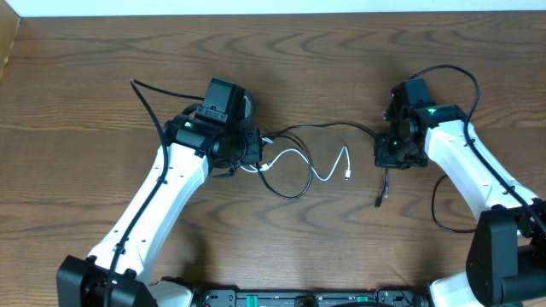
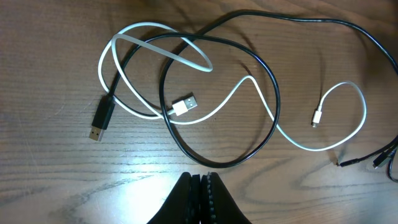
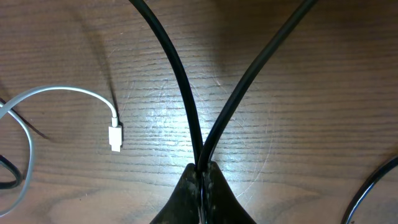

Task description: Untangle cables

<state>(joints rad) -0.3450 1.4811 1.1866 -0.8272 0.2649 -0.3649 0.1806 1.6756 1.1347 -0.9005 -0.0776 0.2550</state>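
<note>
Right gripper (image 3: pixel 202 171) is pinched tight on the black cable (image 3: pixel 180 81), with two strands running out from between its fingertips, probably to anchor that end while the loops are worked apart. Left gripper (image 2: pixel 200 186) is closed too, with nothing in it, poised at the edge of the tangle. There the white cable (image 2: pixel 249 78) loops through the black one on the table (image 1: pixel 85 85), between the two grippers.
</note>
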